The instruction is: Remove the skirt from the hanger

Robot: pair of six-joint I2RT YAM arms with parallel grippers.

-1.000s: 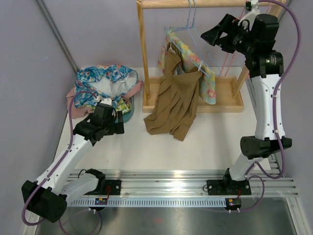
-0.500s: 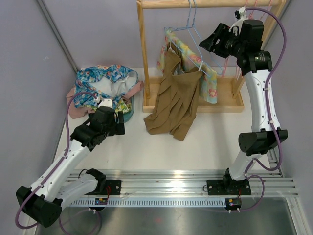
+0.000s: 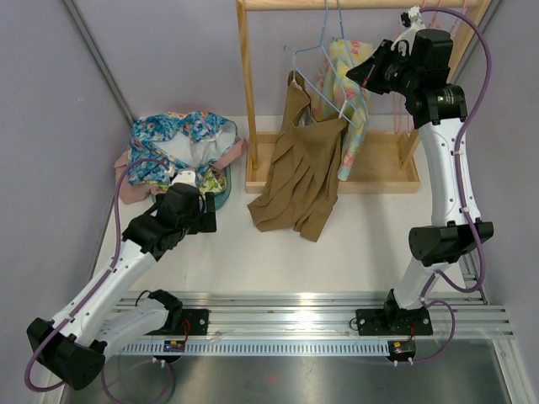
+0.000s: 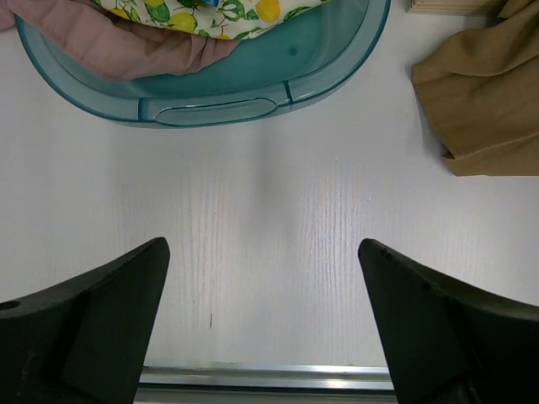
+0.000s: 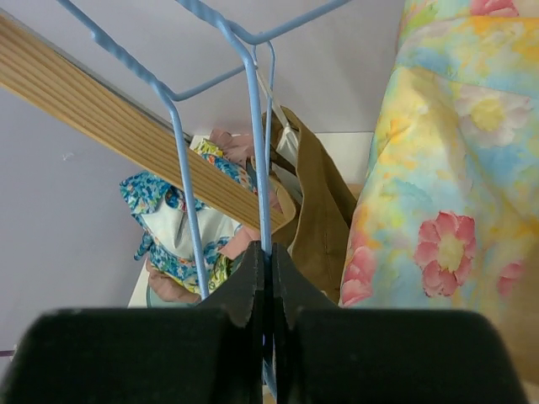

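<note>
A pastel floral skirt (image 3: 351, 101) hangs bunched from a light blue wire hanger (image 3: 322, 52) on the wooden rack's top rail. My right gripper (image 3: 365, 70) is up at the hanger, to its right. In the right wrist view that gripper (image 5: 268, 252) is shut on the hanger (image 5: 253, 126) wire, with the skirt (image 5: 459, 168) just to the right of the jaws. A brown garment (image 3: 303, 168) hangs beside the skirt and drapes onto the table. My left gripper (image 4: 263, 246) hovers open over bare table, holding nothing.
The wooden rack (image 3: 246, 93) stands on a tray base (image 3: 383, 181) at the back. A teal basket (image 4: 210, 105) piled with floral and pink clothes (image 3: 181, 143) sits back left. The brown garment's hem (image 4: 480, 93) lies right of the left gripper.
My right gripper has shut on the hanger wire. The hanger and skirt have swung right and turned, so the skirt now hangs bunched. The left arm is almost still.
</note>
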